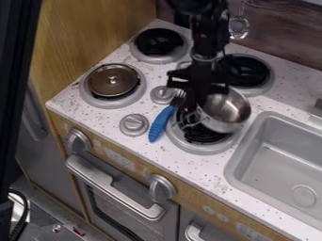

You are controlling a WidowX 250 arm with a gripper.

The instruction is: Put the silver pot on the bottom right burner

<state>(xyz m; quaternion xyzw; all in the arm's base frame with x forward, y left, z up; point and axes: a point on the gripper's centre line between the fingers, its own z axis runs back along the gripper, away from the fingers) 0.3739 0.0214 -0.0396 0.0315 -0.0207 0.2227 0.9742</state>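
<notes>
And the pot [228, 108] is shiny smooth metal, catching bright glints all over its bowl! Beneath it, the burner [192, 148] pairs a dull grey ring with a black coil. Toward the left corner of the surface [211, 169], the lid [113, 81] shows glossy brown with a metallic rim. Look at the fork [160, 123]: ridged blue handle, plastic by its look. The surface itself is white and speckled, with a wood-look panel [189, 195] along its front edge. Over at the right edge, the sink [277, 169] is smooth, satin grey, and the oven handle [113, 186] wears a silvery sheen!
</notes>
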